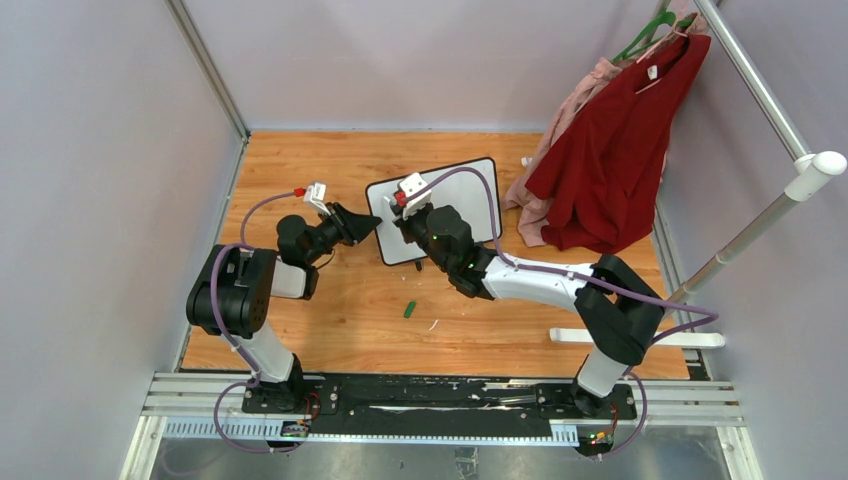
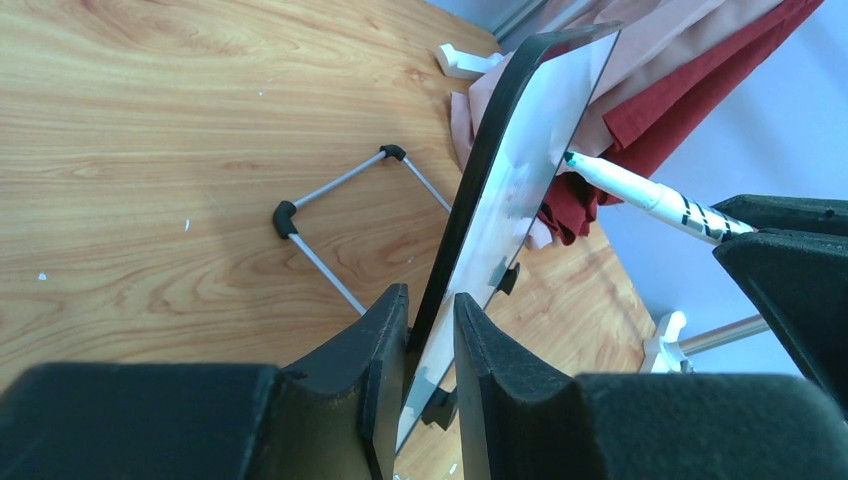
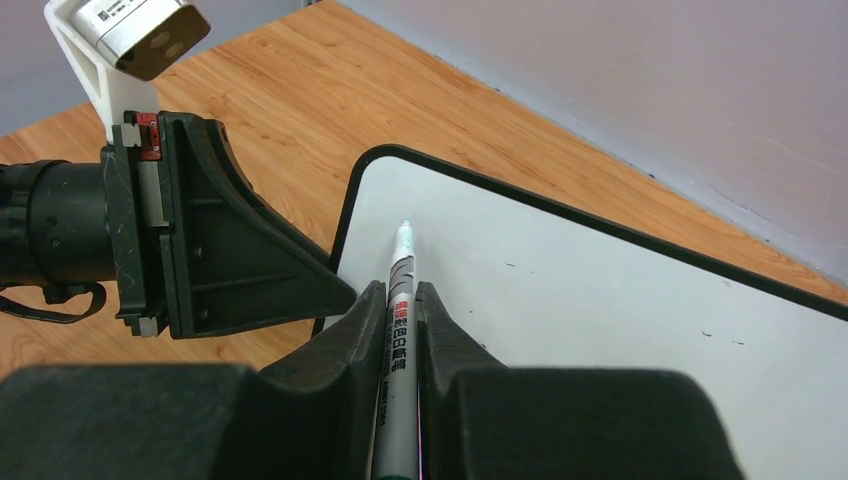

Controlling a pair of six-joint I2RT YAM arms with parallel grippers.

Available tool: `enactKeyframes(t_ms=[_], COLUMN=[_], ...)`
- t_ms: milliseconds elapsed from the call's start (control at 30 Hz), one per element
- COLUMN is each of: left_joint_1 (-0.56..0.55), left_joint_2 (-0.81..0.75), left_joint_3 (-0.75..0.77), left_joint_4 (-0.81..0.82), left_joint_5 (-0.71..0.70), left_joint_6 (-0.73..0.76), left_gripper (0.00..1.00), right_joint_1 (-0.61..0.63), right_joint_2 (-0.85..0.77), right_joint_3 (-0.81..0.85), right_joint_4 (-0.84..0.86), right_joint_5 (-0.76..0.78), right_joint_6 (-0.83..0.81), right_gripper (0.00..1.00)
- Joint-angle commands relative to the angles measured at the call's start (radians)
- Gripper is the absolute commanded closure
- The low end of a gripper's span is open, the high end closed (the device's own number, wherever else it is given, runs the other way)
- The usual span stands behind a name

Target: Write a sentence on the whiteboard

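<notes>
Marker point(image 3: 399, 290) between the right jaws, tip over the whiteboard point(image 3: 600, 300), left jaws on its edge.

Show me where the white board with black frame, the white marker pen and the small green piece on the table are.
white board with black frame point(image 3: 600, 300): right wrist view, bare white face.
white marker pen point(image 3: 400, 275): right wrist view, printed barrel.
small green piece point(image 1: 410, 309): top external view, its middle.

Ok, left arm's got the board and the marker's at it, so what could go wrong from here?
The left gripper pinches only one edge of the whiteboard, so pen pressure farther out could twist it or slip it loose. The marker sticks well out of the right gripper; pressing may push it back or tilt it. The red garment hangs close beside the board and could snag.
</notes>
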Motion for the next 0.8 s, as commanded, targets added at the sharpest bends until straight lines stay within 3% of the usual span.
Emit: enactKeyframes(t_ms=[0, 767], left_joint_1=[-0.005, -0.006], left_joint_2=[-0.027, -0.026], left_joint_3=[-0.006, -0.006], left_joint_4=[0.023, 0.020], left_joint_5=[-0.007, -0.009], left_joint_6=[0.019, 0.022], left_gripper=[0.72, 0.73], right_joint_1=[0.002, -0.005], right_joint_2=[0.008, 0.003], right_joint_3=[0.013, -0.014], right_joint_4=[0.058, 0.063], right_joint_5=[0.029, 0.030], right_joint_6=[0.009, 0.024], right_gripper=[1.00, 1.00])
